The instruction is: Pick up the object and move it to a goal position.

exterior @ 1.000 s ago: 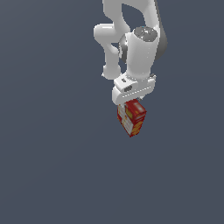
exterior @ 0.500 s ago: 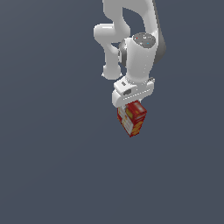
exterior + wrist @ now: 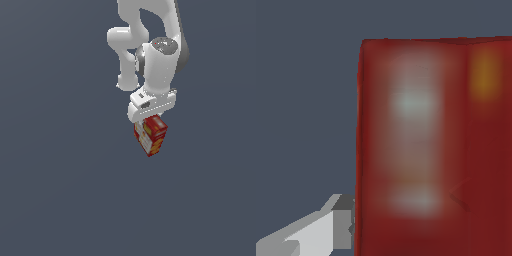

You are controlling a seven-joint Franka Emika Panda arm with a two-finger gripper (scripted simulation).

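The gripper has come down: white fingers [image 3: 148,120] have just closed on the small red rectangular cardboard box [image 3: 150,135] beneath them, not yet carried; goal unseen.

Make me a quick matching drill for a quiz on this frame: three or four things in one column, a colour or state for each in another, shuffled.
Things:
1. cracker box
2. gripper
3. arm
4. background

Descriptions:
A. plain dark blue-grey
B. red with orange-yellow pictures and a white panel
C. white, bent above the box
D. shut on the box's top

Pairs: 1-B, 2-D, 3-C, 4-A
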